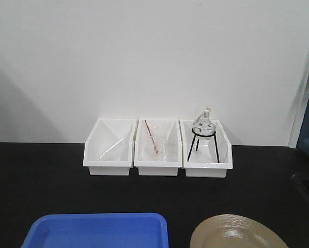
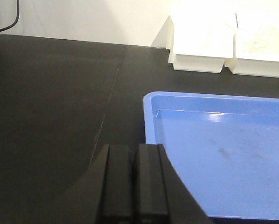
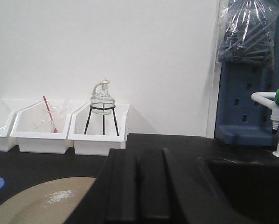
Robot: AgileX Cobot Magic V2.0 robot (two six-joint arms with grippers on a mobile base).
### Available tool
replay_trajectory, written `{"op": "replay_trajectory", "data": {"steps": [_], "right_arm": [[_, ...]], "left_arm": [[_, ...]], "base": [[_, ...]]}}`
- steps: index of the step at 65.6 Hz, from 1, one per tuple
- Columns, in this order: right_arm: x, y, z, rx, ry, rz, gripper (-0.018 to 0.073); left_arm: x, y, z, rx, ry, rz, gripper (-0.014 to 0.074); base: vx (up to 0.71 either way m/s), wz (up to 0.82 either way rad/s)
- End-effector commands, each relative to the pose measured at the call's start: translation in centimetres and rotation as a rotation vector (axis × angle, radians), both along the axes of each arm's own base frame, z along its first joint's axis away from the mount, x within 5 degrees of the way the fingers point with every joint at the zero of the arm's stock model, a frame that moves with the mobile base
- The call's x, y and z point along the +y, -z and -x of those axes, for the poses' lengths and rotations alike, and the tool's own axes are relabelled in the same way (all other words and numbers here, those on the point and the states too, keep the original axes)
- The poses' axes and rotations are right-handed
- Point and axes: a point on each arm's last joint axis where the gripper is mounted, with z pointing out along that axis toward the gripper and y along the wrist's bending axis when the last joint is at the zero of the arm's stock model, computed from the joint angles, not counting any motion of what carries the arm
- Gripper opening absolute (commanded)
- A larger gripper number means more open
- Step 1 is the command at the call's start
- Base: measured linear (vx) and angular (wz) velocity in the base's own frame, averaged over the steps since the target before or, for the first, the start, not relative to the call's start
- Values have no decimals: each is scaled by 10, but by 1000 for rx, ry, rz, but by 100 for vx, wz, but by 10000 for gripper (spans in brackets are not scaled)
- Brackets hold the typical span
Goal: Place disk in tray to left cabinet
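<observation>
wall: plain white (image 1: 154, 51) | benchtop: black (image 1: 41, 175) | pegboard: blue (image 3: 251, 107)

Blue tray (image 1: 95, 230) sits empty on the black counter, beige disk (image 1: 237, 232) flat just right of it, not touching.

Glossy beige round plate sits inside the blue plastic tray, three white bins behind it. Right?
No. The glossy beige round plate lies on the black benchtop beside the bright-blue rectangular plastic tray, not inside it, per the exterior front-facing view. Three white open-front bins do stand behind.

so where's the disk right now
In the front view the disk lies on the black counter at bottom right, beside the blue tray, not in it.
</observation>
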Motion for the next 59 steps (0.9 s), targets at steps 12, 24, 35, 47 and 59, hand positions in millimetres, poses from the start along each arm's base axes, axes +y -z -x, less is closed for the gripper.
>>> {"op": "replay_trajectory", "data": {"steps": [12, 24, 35, 47, 59], "right_arm": [[1, 0, 0, -62, -4, 14, -6], [1, 0, 0, -62, -4, 14, -6], [1, 0, 0, -62, -4, 14, -6], [1, 0, 0, -63, -4, 14, -6], [1, -1, 0, -70, -4, 15, -6]], "left_arm": [[0, -1, -2, -59, -2, 4, -6], [0, -1, -2, -59, -2, 4, -6], [0, -1, -2, -59, -2, 4, -6], [0, -2, -2, -79, -4, 5, -6], [1, -15, -3, -215, -14, 1, -6]], "base": [[0, 0], [0, 0], [0, 0], [0, 0], [0, 0]]}}
